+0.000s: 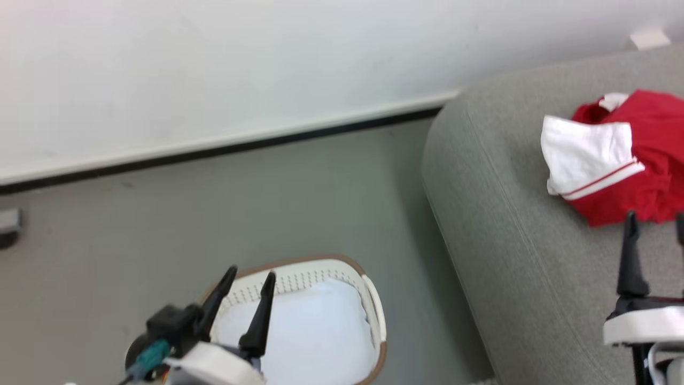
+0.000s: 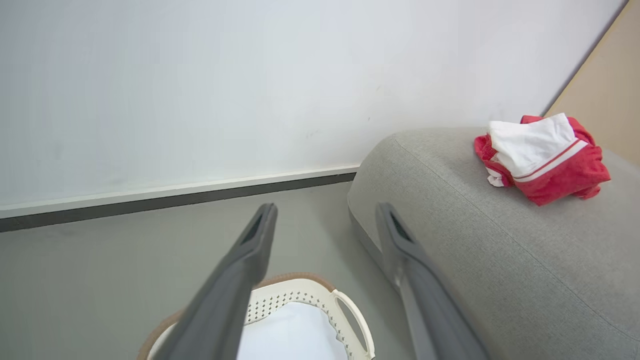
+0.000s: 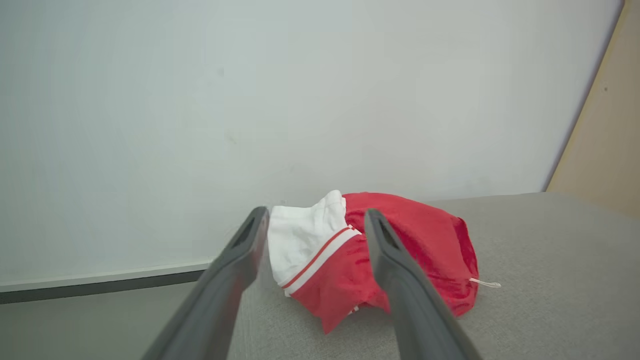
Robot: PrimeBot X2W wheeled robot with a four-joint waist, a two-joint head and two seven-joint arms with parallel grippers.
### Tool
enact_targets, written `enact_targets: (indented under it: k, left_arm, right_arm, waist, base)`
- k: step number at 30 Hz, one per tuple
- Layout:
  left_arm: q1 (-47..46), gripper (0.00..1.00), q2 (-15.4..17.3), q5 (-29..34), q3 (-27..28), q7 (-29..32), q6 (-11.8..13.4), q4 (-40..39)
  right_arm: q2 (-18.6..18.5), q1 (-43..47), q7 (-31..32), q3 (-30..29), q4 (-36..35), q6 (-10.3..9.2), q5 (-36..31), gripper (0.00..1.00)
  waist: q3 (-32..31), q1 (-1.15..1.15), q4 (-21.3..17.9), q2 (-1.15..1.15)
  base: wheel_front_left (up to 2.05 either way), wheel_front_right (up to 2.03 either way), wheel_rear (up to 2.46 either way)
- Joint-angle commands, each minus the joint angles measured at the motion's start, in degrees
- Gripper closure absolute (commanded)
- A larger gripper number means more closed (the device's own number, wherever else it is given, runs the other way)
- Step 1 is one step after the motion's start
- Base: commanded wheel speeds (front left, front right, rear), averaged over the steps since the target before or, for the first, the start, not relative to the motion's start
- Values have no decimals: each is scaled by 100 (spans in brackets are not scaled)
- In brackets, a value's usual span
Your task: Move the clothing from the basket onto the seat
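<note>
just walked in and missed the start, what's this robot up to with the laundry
A two-armed robot is moving laundry from a basket to a sofa. The red and white clothing lies bunched on the grey seat, so the transfer looks done. The right pincer is open just in front of it, gripping nothing. The left pincer hovers open over the basket on the floor, which holds a pale pad.
</note>
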Motion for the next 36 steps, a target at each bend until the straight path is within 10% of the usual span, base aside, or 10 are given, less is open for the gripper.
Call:
enact_targets:
  k: [1,9,25,26,36]
  left_arm:
    - [289,0,-28,-52,103,-131,95,87]
    - [1117,0,-204,81,863,-231,297,-12]
    - [1781,0,-871,973,1953,-233,-277,-129]
    - [1795,100,-906,1018,1998,-233,-315,-128]
    - [1727,100,-1020,449,2023,-68,-375,135]
  right_arm:
    - [-16,268,0,156,-60,-13,82,0]
    - [-16,912,0,640,-259,-13,73,0]
    - [-15,1464,0,1027,-201,-13,308,0]
    - [-16,1463,0,1050,-190,-13,318,100]
    - [67,1430,183,993,59,1,889,100]
  waist:
    - [-575,2,325,0]
    - [-1037,2,637,0]
    - [-1298,2,841,0]
    - [-1305,2,844,0]
    - [-1295,2,865,0]
  base:
    - [0,0,0]
    - [0,0,0]
    - [0,0,0]
    - [0,0,0]
    - [0,0,0]
